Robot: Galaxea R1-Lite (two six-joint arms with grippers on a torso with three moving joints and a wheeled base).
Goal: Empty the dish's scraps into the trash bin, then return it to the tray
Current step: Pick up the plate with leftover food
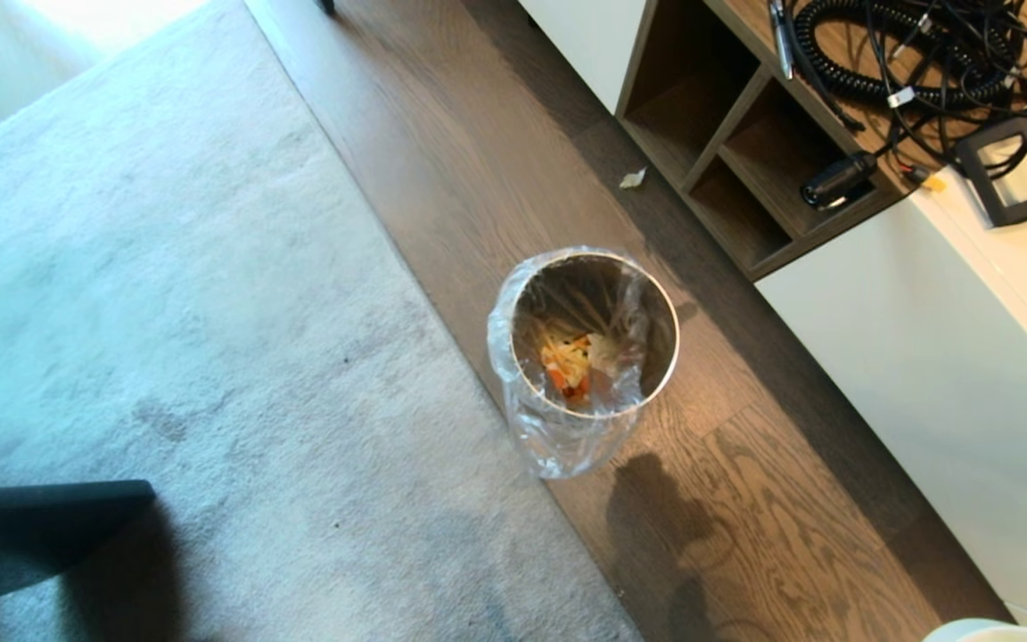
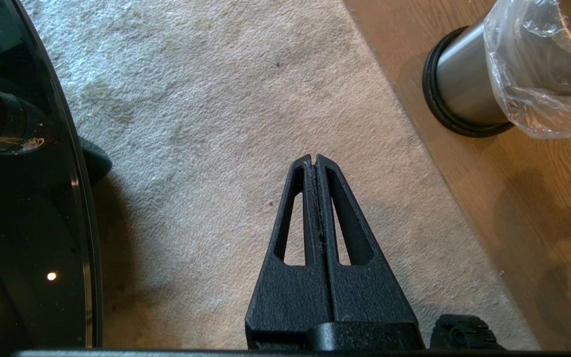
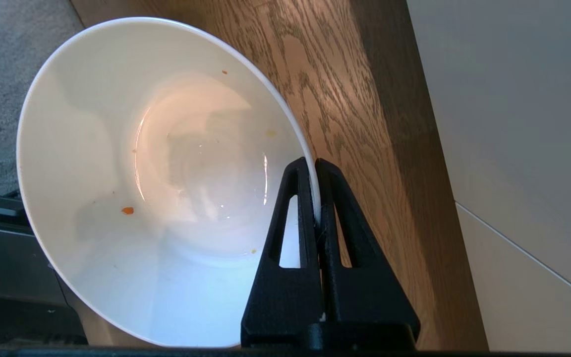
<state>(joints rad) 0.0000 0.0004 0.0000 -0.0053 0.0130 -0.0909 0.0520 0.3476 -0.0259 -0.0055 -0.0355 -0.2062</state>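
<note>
The white dish (image 3: pixel 176 163) hangs over the wood floor with my right gripper (image 3: pixel 314 166) shut on its rim, one finger inside and one outside. Only a few tiny orange and yellow specks cling to its inner wall. A sliver of the dish (image 1: pixel 986 631) peeks in at the head view's lower right corner. The scraps (image 1: pixel 570 361), orange slices and pale strips, lie at the bottom of the trash bin (image 1: pixel 583 352), a metal cylinder lined with a clear bag (image 2: pixel 538 74). My left gripper (image 2: pixel 314 159) is shut and holds nothing, parked over the carpet. The tray is out of view.
A grey carpet (image 1: pixel 166 312) covers the floor left of the bin. A white cabinet (image 1: pixel 941 357) with open wooden shelves (image 1: pixel 727 152) and cables (image 1: pixel 906 53) stands to the right. The round black tabletop's edge (image 2: pixel 23 198) lies beside my left gripper. A small scrap of paper (image 1: pixel 632 179) lies on the floor.
</note>
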